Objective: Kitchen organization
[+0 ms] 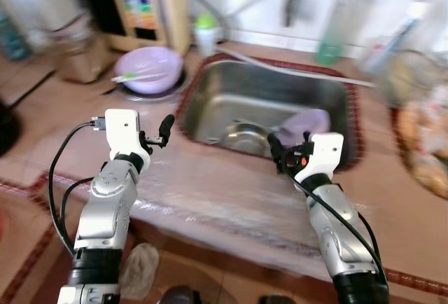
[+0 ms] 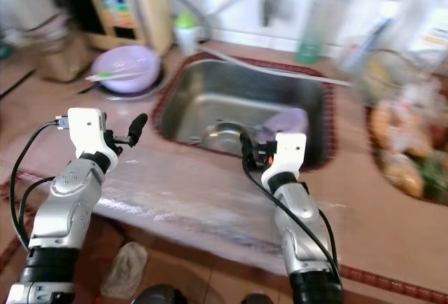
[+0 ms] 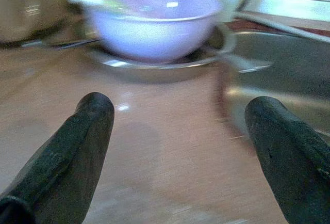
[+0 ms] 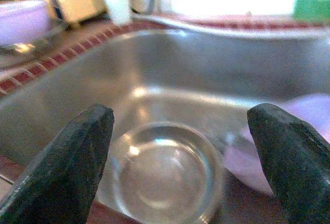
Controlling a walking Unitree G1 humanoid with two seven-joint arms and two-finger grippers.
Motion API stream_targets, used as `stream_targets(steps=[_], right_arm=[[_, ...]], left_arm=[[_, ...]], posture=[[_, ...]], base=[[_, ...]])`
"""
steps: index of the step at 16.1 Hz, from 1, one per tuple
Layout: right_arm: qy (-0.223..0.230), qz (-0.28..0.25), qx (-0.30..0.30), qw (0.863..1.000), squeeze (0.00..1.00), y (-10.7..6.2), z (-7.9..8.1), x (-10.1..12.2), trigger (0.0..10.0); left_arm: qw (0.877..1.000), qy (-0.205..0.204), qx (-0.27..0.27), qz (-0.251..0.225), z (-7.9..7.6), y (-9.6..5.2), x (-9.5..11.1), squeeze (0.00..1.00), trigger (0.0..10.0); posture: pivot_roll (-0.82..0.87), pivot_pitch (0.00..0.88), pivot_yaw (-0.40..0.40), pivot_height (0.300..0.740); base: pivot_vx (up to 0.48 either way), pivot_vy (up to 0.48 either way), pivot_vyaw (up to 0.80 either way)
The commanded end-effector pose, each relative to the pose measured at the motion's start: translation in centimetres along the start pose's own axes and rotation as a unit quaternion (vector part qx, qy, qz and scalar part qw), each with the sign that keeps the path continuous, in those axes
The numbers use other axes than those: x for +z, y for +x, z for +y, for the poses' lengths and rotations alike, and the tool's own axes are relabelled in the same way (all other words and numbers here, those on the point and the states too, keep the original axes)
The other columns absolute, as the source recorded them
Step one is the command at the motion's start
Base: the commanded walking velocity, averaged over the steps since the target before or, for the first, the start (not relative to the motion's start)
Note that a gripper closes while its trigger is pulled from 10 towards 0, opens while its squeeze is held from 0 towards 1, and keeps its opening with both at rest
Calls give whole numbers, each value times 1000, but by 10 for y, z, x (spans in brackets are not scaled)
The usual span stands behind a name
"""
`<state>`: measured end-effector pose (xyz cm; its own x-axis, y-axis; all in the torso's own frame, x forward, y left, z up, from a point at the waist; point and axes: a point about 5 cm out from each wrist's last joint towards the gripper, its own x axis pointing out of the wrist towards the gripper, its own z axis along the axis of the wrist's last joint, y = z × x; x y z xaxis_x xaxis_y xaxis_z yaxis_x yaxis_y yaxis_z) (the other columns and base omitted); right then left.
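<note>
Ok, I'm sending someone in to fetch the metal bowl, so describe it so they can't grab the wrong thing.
Start at the steel sink set into the counter. The metal bowl lies on the sink's floor, just ahead of the right gripper, with a lilac item beside it. It is shiny, round and shallow, unlike the lilac bowl out on the counter.

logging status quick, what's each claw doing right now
Left claw: open, holding nothing, over the counter near the purple bowl.
Right claw: open, holding nothing, near the steel bowl in the sink.
</note>
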<state>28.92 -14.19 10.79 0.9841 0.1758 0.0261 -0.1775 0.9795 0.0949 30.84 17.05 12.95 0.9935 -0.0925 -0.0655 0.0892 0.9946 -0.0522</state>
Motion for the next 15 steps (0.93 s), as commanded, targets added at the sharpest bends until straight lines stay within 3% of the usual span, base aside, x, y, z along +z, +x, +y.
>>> stream_targets(steps=[1,8,15], right_arm=[[-16,-35,-4,999,0,4,3,15,10000],[-40,-52,-56,996,0,8,-10,23,10000],[-47,-56,-58,996,0,11,-9,25,10000]], left_arm=[[1000,3,-4,-2,-1,-2,3,0,10000],[998,18,-50,-20,-20,-3,14,0,10000],[996,9,-84,-25,-30,-8,15,0,10000]], posture=[[-7,51,55,740],[-10,41,54,740],[-7,37,50,740]], base=[[0,480,0],[0,48,0],[0,0,0]])
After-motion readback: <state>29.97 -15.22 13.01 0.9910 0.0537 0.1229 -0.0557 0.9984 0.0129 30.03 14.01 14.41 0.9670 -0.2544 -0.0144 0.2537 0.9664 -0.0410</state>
